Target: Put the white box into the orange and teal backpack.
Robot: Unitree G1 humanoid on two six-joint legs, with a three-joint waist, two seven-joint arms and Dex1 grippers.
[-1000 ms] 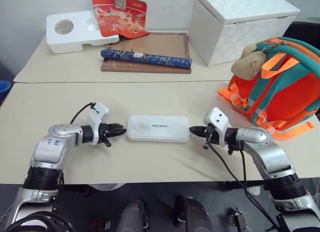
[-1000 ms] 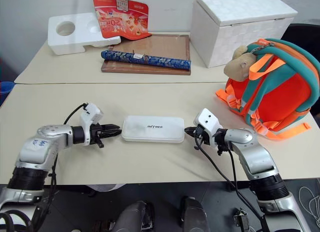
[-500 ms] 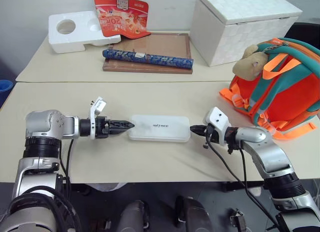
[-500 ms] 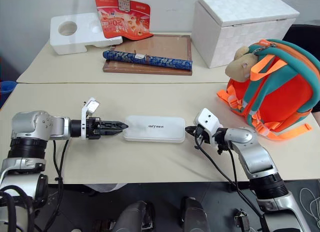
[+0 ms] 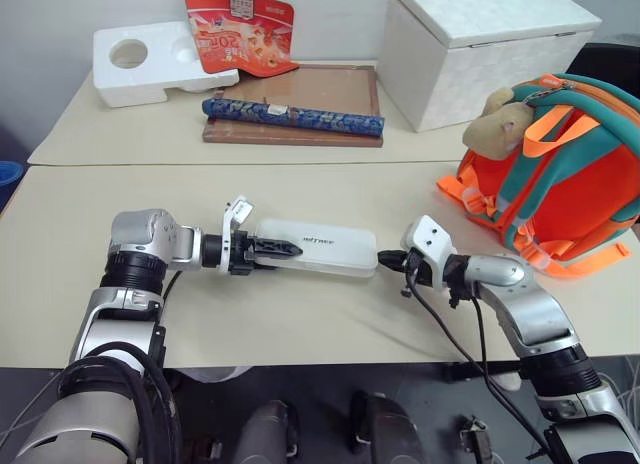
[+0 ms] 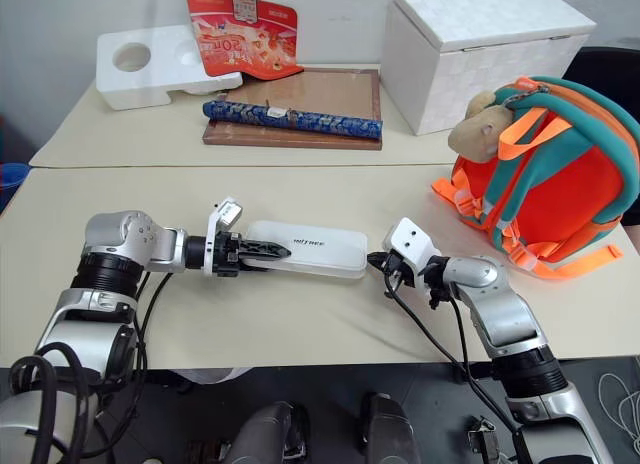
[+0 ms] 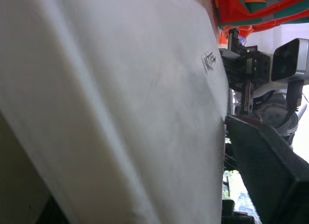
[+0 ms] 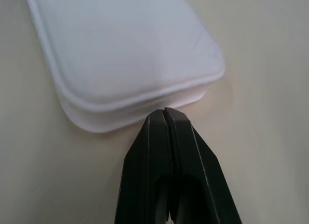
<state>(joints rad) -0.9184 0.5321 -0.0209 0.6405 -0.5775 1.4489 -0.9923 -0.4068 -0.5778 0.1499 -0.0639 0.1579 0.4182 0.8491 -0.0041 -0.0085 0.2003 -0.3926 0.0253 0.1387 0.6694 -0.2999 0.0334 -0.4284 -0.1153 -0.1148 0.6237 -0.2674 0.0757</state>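
The white box lies flat on the near table, roughly midway between the two arms, its lettered face up and its left end looking slightly lifted. The left gripper reaches in from the left, and its black fingers overlap that end of the box. From the left wrist view one finger sits against the box's face, and the claw seems to be still closing on the case, though I can't make out the other finger well enough to be sure. The right gripper has its fingers pressed tight together, tips touching the box's right end; in its wrist view the box sits just ahead of them. The orange and teal backpack stands upright at the right, well apart from the box.
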